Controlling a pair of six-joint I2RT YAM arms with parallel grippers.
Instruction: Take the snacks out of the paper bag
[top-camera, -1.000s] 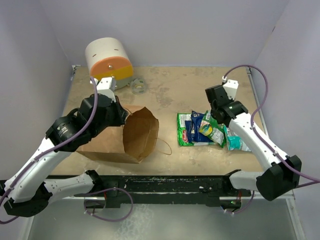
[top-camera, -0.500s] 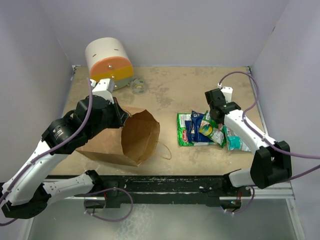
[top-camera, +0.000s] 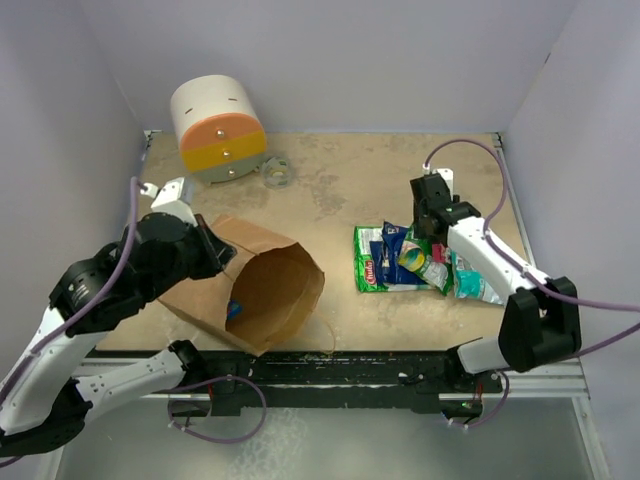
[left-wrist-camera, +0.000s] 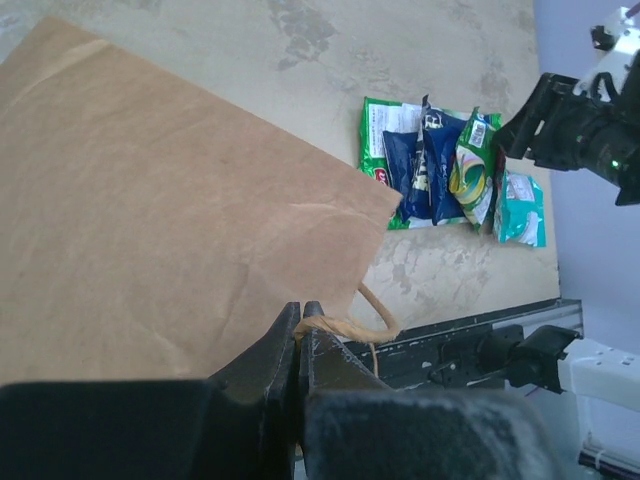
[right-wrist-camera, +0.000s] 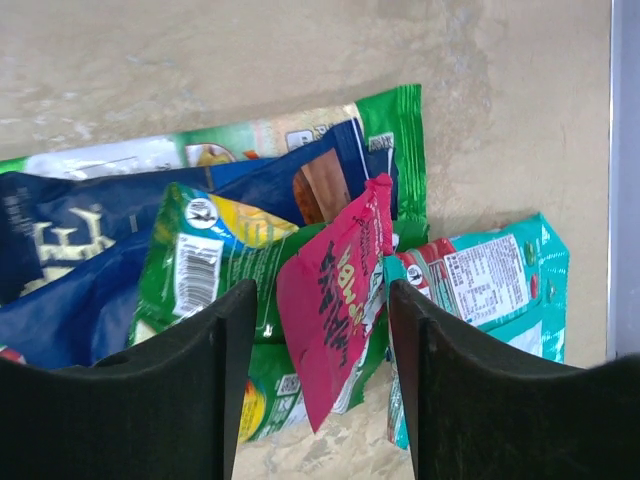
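Note:
The brown paper bag (top-camera: 255, 285) lies tilted on the table's left side, its open mouth toward the right and slightly to the front, and a bit of blue (top-camera: 233, 308) shows inside. My left gripper (left-wrist-camera: 300, 312) is shut on the bag's twisted paper handle (left-wrist-camera: 352, 326) and sits at the bag's left rim (top-camera: 212, 256). At the right lie the snacks (top-camera: 412, 260): green (right-wrist-camera: 405, 125), dark blue (right-wrist-camera: 90, 240) and teal (right-wrist-camera: 500, 280) packets. My right gripper (right-wrist-camera: 322, 292) hangs open over them; a pink packet (right-wrist-camera: 335, 310) stands loose between its fingers.
A white, orange and yellow cylinder (top-camera: 215, 130) lies at the back left, with a small clear ring (top-camera: 275, 172) beside it. Purple walls close in three sides. A black rail (top-camera: 330, 365) runs along the front edge.
My left arm has pulled back to the left and nearer, tipping the bag's mouth up and toward the front. My right gripper has opened and let go of the pink packet over the pile.

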